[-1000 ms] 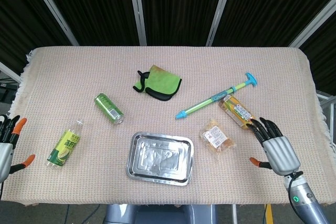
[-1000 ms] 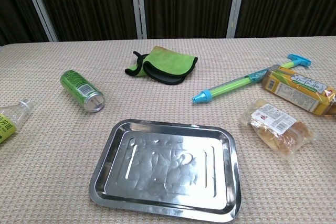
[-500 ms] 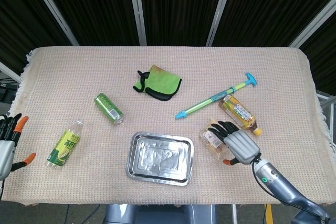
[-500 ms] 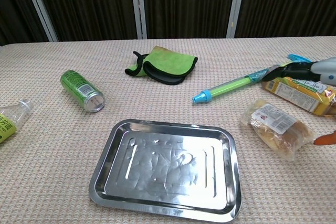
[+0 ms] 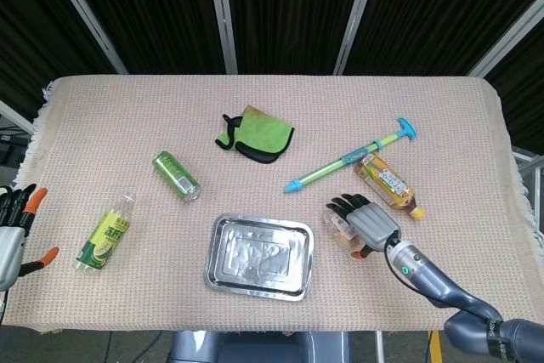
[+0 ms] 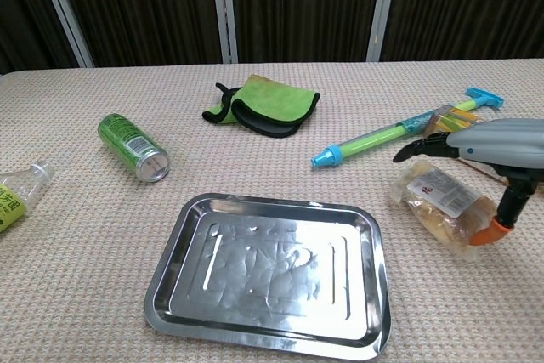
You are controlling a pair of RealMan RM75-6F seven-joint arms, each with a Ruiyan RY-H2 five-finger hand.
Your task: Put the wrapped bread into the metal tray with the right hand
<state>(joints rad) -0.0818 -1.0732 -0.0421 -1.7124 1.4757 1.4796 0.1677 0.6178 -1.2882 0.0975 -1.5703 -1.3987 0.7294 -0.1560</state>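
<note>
The wrapped bread (image 6: 442, 204) lies on the cloth to the right of the metal tray (image 6: 270, 270); the head view shows only a sliver of the wrapped bread (image 5: 341, 225) under my hand. My right hand (image 5: 365, 220) hovers directly over the bread, fingers spread and pointing left, thumb hanging at its near side. In the chest view the right hand (image 6: 484, 156) sits just above the bread and holds nothing. The metal tray (image 5: 258, 256) is empty. My left hand (image 5: 12, 235) rests open at the table's left edge.
A tea bottle (image 5: 388, 182) and a blue-green water pump toy (image 5: 350, 157) lie just behind the bread. A green can (image 5: 177, 176), a green bottle (image 5: 105, 234) and a green cloth (image 5: 257, 133) lie to the left and behind the tray.
My right hand has moved left from the table's right edge, past the tea bottle, to sit over the wrapped bread. Nothing else has moved.
</note>
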